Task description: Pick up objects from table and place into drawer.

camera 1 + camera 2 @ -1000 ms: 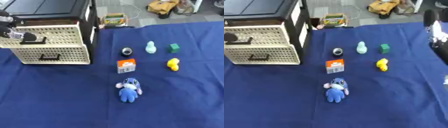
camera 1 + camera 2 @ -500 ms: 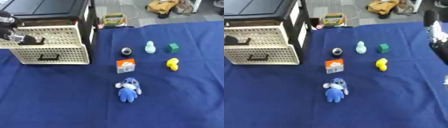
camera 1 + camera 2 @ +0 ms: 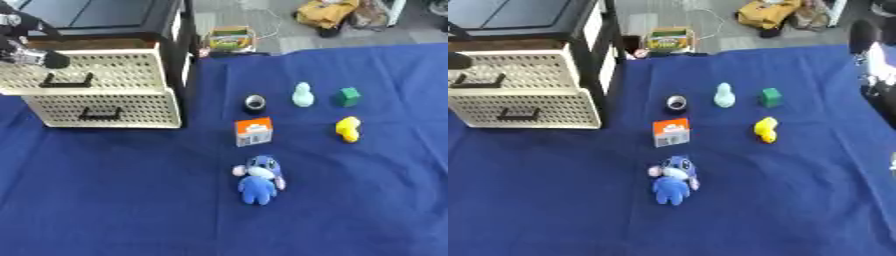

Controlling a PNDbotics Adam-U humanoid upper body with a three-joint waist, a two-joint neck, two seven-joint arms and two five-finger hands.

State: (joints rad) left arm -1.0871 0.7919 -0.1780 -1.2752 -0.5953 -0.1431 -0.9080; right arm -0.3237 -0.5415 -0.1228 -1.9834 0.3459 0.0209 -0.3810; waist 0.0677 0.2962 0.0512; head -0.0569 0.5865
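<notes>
The blue plush (image 3: 259, 178) lay nearest on the table (image 3: 105, 200), the orange box (image 3: 253, 132), yellow duck (image 3: 348, 129) and the rest beyond it, all well right of the left robot hand (image 3: 26, 50), curled by the upper drawer (image 3: 87, 72) handle (image 3: 66, 80); the right robot hand was at the right eye view's right edge.
</notes>
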